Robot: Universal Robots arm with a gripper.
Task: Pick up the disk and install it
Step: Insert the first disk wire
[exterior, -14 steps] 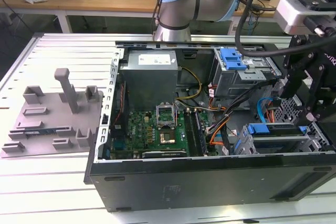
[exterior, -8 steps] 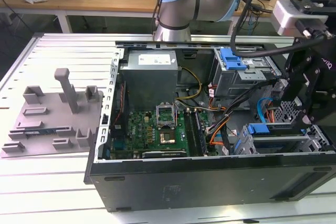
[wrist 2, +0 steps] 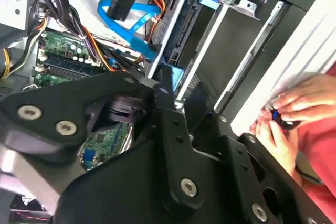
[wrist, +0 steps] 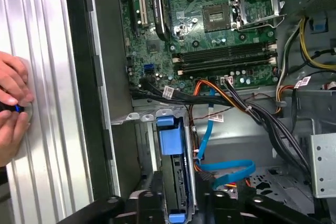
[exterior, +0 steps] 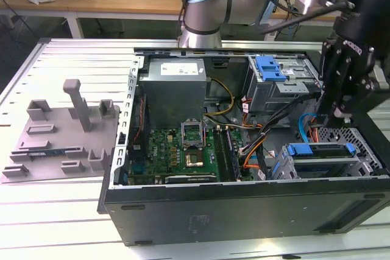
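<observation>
The disk (exterior: pixel 321 152), silver with a blue bracket along its edges, lies seated in the metal drive bay at the case's front corner, on the exterior view's right. In the first wrist view the disk (wrist: pixel 176 179) stands edge-on in the bay with its blue tab toward the motherboard. My gripper (exterior: pixel 339 114) hangs just above the bay, apart from the disk. Its black fingers (wrist: pixel 149 203) stand spread to either side of the disk's edge, open and holding nothing. The gripper's linkage (wrist 2: pixel 181 90) fills the front of the second wrist view.
Inside the open case are a motherboard (exterior: pixel 183 150), a grey power supply (exterior: pixel 177 83), a blue-latched metal cage (exterior: pixel 271 68) and a blue data cable (wrist: pixel 226 171) beside the bay. A person's hands (wrist: pixel 13 103) rest on the table outside the case. A grey fixture (exterior: pixel 67 132) lies at the exterior view's left.
</observation>
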